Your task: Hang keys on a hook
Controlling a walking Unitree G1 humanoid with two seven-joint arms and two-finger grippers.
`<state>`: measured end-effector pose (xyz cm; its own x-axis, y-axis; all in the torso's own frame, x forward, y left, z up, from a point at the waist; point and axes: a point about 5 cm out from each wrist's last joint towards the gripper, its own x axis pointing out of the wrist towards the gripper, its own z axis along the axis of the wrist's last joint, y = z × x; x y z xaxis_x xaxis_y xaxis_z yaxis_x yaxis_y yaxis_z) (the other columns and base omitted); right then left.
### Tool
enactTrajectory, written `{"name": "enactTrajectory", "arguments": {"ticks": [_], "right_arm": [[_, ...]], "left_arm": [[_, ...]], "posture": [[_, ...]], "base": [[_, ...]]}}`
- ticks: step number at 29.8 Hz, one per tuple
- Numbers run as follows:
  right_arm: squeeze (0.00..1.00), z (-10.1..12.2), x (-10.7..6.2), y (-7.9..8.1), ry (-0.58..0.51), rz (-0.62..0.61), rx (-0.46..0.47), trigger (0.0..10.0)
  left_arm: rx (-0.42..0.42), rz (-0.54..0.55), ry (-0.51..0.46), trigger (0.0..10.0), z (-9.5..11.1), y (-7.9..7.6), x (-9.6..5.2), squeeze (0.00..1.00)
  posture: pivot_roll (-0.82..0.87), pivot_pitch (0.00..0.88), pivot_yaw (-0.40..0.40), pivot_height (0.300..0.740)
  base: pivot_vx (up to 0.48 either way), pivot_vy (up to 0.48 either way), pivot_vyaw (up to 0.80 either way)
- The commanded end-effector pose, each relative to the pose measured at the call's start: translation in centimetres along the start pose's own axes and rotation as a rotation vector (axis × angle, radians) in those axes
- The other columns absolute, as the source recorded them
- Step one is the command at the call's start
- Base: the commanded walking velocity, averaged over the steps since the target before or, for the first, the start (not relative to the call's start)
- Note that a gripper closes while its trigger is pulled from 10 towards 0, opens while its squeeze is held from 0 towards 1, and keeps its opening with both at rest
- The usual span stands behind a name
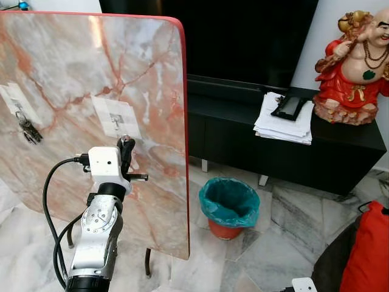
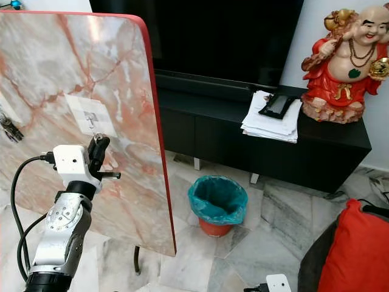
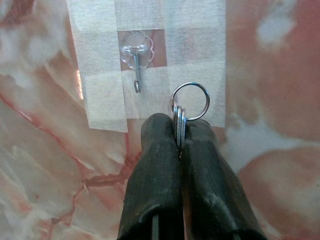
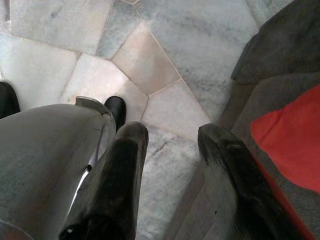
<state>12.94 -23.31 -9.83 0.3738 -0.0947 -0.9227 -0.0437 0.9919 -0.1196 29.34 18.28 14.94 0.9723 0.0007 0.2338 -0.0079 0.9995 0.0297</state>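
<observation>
1. The left gripper is raised in front of an upright marble-patterned board, its 2 black fingers pressed together on a set of keys. The key ring stands clear above the fingertips.
2. The target is a small clear adhesive hook taped to the board. The ring sits just beside it and slightly lower, not yet over the metal prong.
3. Another bunch of keys already hangs from a 2nd hook further along the board.
4. The right gripper hangs idle over the marble floor, fingers spread and empty, beside a red cushion.
5. Risks, as I judge them: the ring is offset, so pushing straight in could hit the tape or board instead; the prong is thin, so the ring could slip past; letting go early would drop the keys.
</observation>
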Motion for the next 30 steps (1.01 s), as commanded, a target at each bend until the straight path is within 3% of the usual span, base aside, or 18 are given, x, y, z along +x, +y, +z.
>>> {"name": "enactTrajectory", "arguments": {"ticks": [1,9,17,27,30], "right_arm": [[0.0,0.1,0.0,-0.1,-0.004,-0.001,-0.004,10.0],[0.0,0.1,0.0,-0.1,-0.005,0.002,-0.012,10.0],[0.0,0.1,0.0,-0.1,-0.003,0.004,-0.017,10.0],[0.0,0.1,0.0,-0.1,-0.003,0.005,-0.017,10.0],[0.0,0.1,0.0,-0.1,-0.003,0.005,-0.017,10.0]], "left_arm": [[-0.011,0.014,-0.016,10.0,0.7,0.3,0.2,0.0],[-0.128,0.133,-0.006,10.0,1.0,1.8,0.7,0.0],[-0.172,0.176,0.0,10.0,1.6,2.3,1.2,0.0],[-0.156,0.138,0.021,10.0,2.5,1.7,2.0,0.0],[-0.092,0.104,0.034,10.0,2.8,1.4,2.1,0.0]], "posture": [[-0.09,0.01,-0.003,0.74],[-0.09,0.012,-0.005,0.74],[-0.09,0.013,-0.006,0.74],[-0.09,0.016,-0.006,0.74],[-0.08,0.016,-0.006,0.74]], "base": [[0.0,0.0,0.0],[0.0,0.0,0.0],[0.0,0.0,0.0],[0.0,0.0,0.0],[0.0,0.0,0.0]]}}
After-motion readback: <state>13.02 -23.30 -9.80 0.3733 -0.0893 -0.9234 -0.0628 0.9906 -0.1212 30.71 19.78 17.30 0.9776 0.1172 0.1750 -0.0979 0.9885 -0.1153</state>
